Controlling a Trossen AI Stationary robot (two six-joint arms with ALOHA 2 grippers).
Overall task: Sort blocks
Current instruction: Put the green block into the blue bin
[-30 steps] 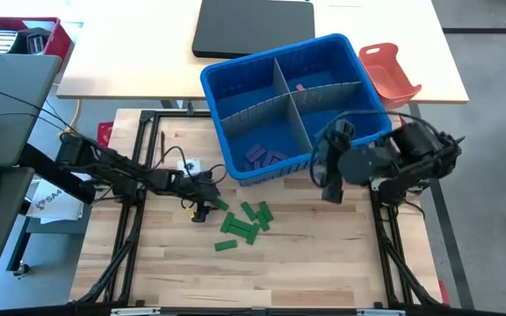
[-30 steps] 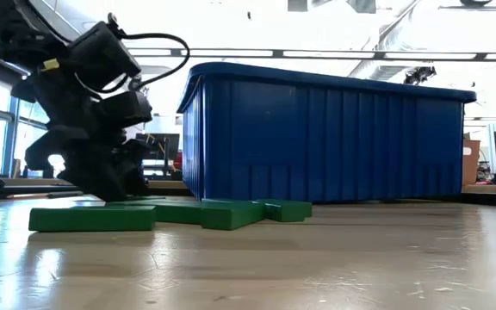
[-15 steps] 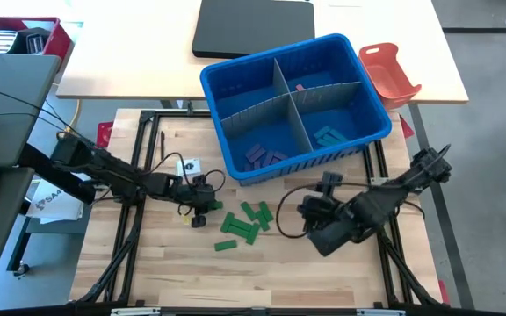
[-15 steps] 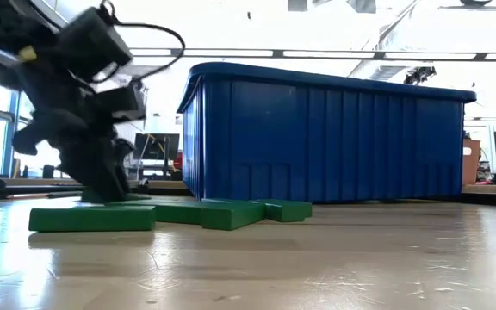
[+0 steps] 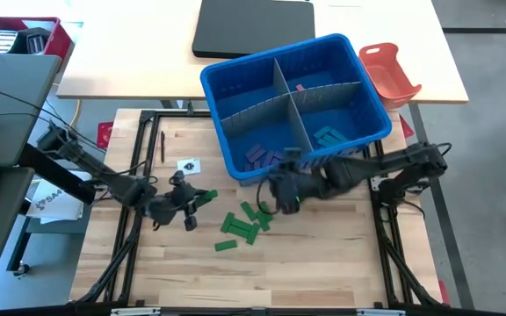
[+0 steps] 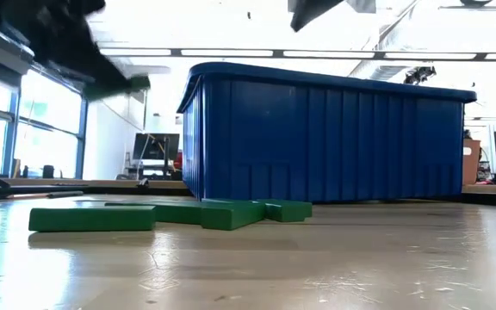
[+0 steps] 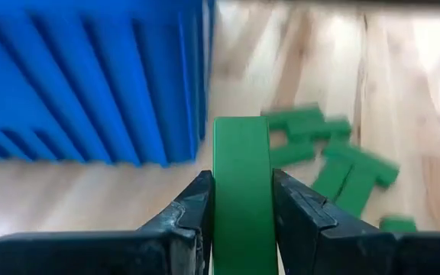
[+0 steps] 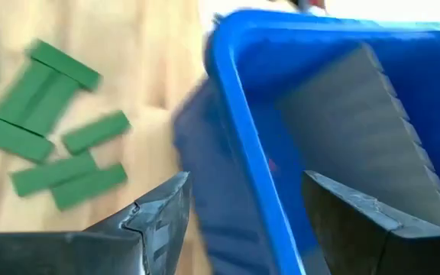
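My left gripper is shut on one green block and holds it above the table's left half; the low view shows that block high at the left. Several more green blocks lie flat in a loose pile on the wooden table. My right gripper hangs open with nothing between its fingers, just to the right of the pile, by the near wall of the blue bin. Purple blocks, teal blocks and a pink one lie in the bin's compartments. My left gripper pinches the green block between its two fingers, on the block's two long sides at one end. The fingers lie along the block, and its free end sticks out past the fingertips toward the bin. The block is lifted clear of the table.
Grey dividers split the bin into four compartments. An orange-red tray and a black case lie on the pale table behind. Bare wood lies along the table's near edge.
My left gripper has taken hold of one green block at the pile's left edge, risen with it and drawn back toward the table's left edge, turning as it went; the block is now clear of the table. My right gripper has come down and swung left toward the pile.
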